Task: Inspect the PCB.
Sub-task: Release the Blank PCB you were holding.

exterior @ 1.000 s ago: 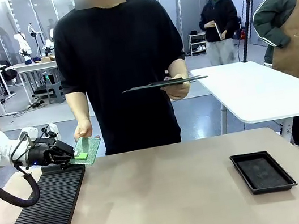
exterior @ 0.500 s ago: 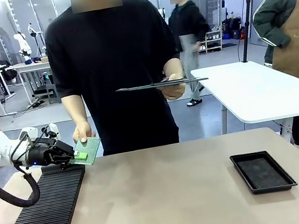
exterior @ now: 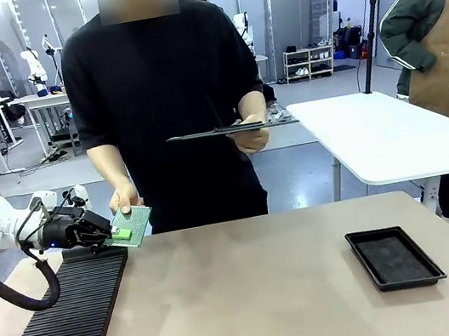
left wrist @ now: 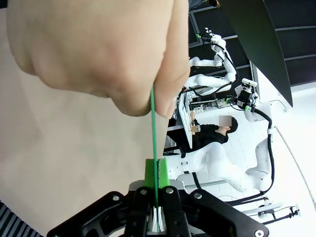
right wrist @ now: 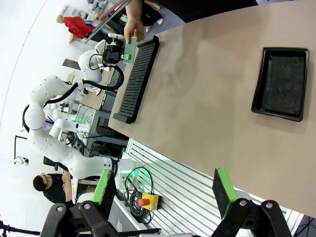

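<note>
Where the surface (exterior: 255, 301) lies nearest the robot, a long black slotted rack (exterior: 62, 333) runs along its left side. A shallow black tray (exterior: 395, 257) sits well apart at the right, with nothing visible in it.

Right end effector (right wrist: 165, 190): green pads spread wide, nothing between them, held high above the surface and looking down on the tray and rack.

Left end effector (exterior: 117, 234): held level over the far end of the rack, jaws closed on the near edge of the PCB (exterior: 133, 224). In the left wrist view the board shows edge-on as a thin green line between the two pads.

PCB position: in the air, tilted, above the far left part of the surface, clear of the rack.

Person's hand (exterior: 124, 198): pinches the far edge of the PCB, so both hand and end effector have hold of it.

Behind, the person stands at the far side, the other hand carrying a dark flat clipboard (exterior: 231, 130) level at chest height.
</note>
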